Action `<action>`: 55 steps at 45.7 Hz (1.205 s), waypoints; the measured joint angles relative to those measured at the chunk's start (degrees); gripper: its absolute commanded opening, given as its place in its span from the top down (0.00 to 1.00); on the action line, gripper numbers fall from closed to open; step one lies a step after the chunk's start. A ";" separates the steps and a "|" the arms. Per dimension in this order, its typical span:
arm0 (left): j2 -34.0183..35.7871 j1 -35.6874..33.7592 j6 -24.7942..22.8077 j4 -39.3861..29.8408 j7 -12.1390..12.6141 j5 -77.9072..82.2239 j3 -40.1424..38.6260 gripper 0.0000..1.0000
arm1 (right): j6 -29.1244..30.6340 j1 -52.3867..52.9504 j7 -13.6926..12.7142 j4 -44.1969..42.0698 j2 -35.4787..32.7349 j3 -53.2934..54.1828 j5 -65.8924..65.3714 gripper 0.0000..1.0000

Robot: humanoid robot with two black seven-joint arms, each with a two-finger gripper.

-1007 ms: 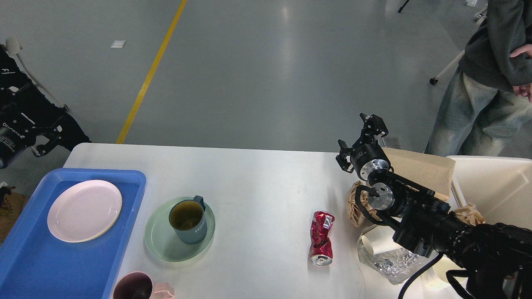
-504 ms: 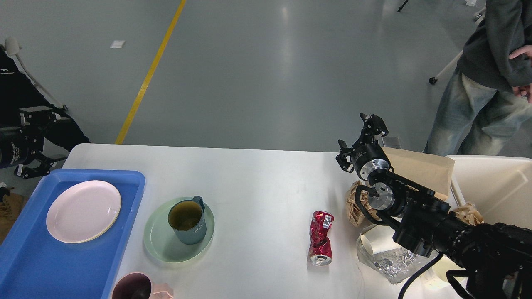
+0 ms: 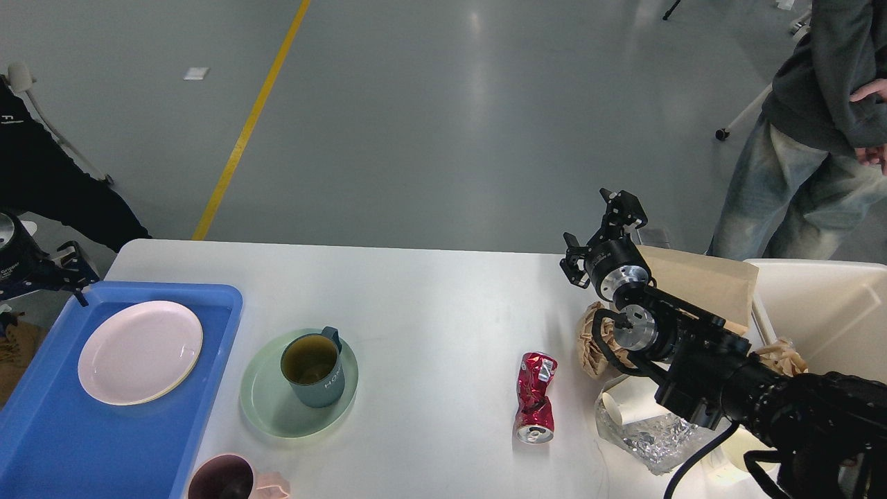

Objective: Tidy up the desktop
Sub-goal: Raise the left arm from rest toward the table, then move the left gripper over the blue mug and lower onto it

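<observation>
On a grey floor, the white desk is set lengthwise left-right; right gripper fingers spread empty, left's unclear.

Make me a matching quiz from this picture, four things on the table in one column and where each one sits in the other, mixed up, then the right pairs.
Things:
1. pink plate
2. blue-grey mug
3. crushed red can
4. dark pink cup

Places:
A. lying on the bare desktop
B. at the near edge of the view, cut off
C. in the blue tray
D. standing on the green plate

Pairs: 1-C, 2-D, 3-A, 4-B
</observation>
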 measured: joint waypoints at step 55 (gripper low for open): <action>-20.69 -15.26 -0.31 -20.68 0.28 0.86 3.60 0.04 | 0.00 0.00 0.00 0.00 0.00 0.00 -0.04 0.00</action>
